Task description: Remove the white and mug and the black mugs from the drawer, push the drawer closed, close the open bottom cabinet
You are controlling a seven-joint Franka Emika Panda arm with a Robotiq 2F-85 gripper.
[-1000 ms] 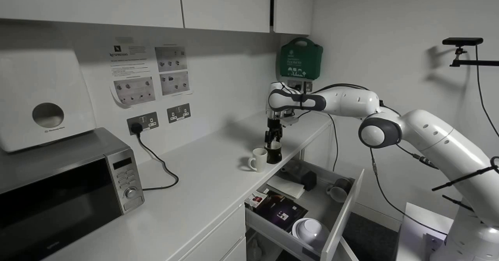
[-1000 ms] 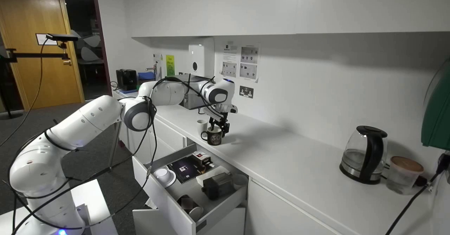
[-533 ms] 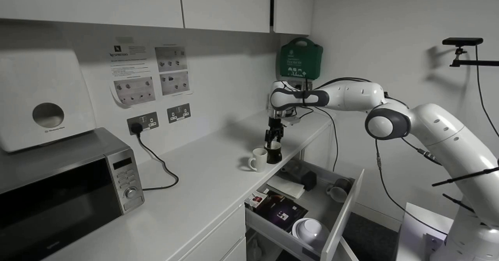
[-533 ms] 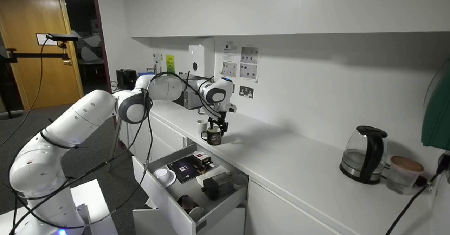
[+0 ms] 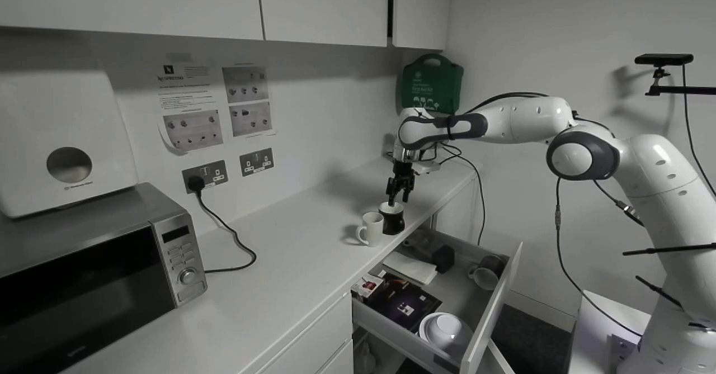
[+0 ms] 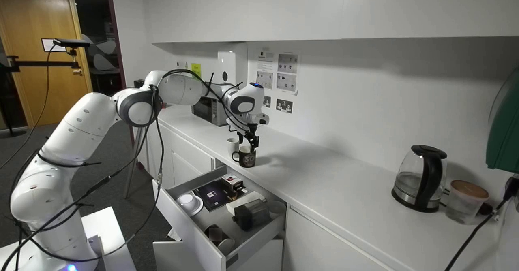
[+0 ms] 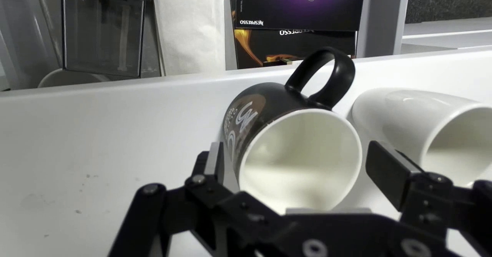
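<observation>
Hand [image 7: 296, 153] spread above black mug [image 5: 393, 225], white mug [image 5: 373, 228] beside, drawer [image 5: 491, 309] jutting, kettle [image 6: 419, 180] well apart

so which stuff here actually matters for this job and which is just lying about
For the job:
white mug on the counter
black mug beside it
open drawer
second black mug lying in it
bottom cabinet's door, open

Not part of it:
microwave
glass kettle
lidded tub
green first aid kit
Nespresso packaging in the drawer

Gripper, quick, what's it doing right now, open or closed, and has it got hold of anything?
Gripper: open, holding nothing; the black mug nearest it stands upright on the counter.
</observation>
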